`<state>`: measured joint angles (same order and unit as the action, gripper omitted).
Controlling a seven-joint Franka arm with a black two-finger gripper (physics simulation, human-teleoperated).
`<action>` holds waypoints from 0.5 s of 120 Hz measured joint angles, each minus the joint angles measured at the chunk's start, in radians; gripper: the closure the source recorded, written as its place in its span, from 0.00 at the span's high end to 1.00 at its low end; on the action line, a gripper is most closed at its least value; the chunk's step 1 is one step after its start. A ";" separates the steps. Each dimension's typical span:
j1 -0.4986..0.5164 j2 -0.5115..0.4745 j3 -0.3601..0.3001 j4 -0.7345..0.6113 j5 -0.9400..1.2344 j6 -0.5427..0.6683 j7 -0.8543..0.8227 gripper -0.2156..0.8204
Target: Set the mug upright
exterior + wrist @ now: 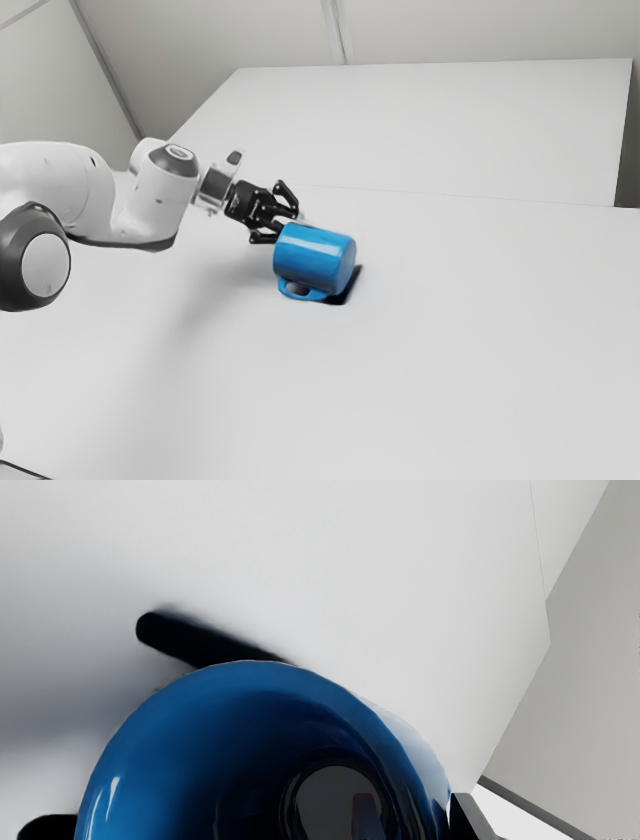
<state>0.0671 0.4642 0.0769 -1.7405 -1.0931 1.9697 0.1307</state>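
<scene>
Landmark taken: the claw (284, 225). The mug (314, 257) lies on its side right in front of it, above or on the pale worktop (450, 350); how its weight rests cannot be made out. Not upright, so the task stands unmet. Step in hand, by judgement: the hold on the mug, either being sought or being given up; the scene would suit both. Claw spread wide, its fingers (467, 817) out at either side of the mug's mouth (240, 740). No squeeze to be seen; whether either finger brushes the wall cannot be told. Any next move that is to right the mug calls for a firm grip near the rim, then a turn that brings the mouth up and the base down. Likely trouble: the round wall slipping or rolling, as the body looks nearly as broad as the opening. Specimen: plain glossy blue, stout and straight-sided, pale streaks of light along the outside; inside darkens to near black at the bottom. Mouth faces the claw, base (346, 267) points away from it. Handle (308, 296), same blue, a closed loop on the exterior camera's side of the claw's line, low down. Beyond it, farther from the claw, a black patch (345, 292) by the base, perhaps shadow.
</scene>
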 joint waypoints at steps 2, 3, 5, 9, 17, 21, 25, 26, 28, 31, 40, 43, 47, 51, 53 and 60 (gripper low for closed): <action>-0.002 0.000 -0.001 0.002 0.000 0.000 -0.001 0.20; -0.003 0.000 -0.002 0.003 0.000 0.001 -0.001 0.19; -0.005 0.000 -0.002 0.008 0.000 0.001 -0.002 0.18; -0.007 0.000 -0.004 0.020 0.001 0.002 -0.003 0.15; -0.012 0.000 -0.008 0.037 0.004 0.003 -0.007 0.12; -0.013 0.000 -0.009 0.040 0.006 0.003 -0.009 0.11; -0.013 0.000 -0.009 0.041 0.009 0.004 -0.011 0.10; -0.013 -0.001 -0.009 0.041 0.010 0.004 -0.012 0.10; -0.013 -0.001 -0.008 0.041 0.014 0.004 -0.013 0.10; -0.013 -0.003 -0.008 0.041 0.023 0.005 -0.015 0.10; -0.019 -0.030 -0.008 0.042 0.090 0.005 -0.023 0.08; -0.026 -0.043 -0.008 0.042 0.133 0.006 -0.026 0.09; -0.032 -0.058 -0.008 0.041 0.197 0.006 -0.030 0.10; -0.040 -0.079 -0.008 0.039 0.274 0.010 -0.033 0.10; -0.045 -0.090 -0.008 0.037 0.314 0.012 -0.035 0.10; -0.057 -0.121 -0.009 0.028 0.454 0.020 -0.040 0.10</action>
<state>0.0103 0.3432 0.0683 -1.7121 -0.6395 1.9895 0.0903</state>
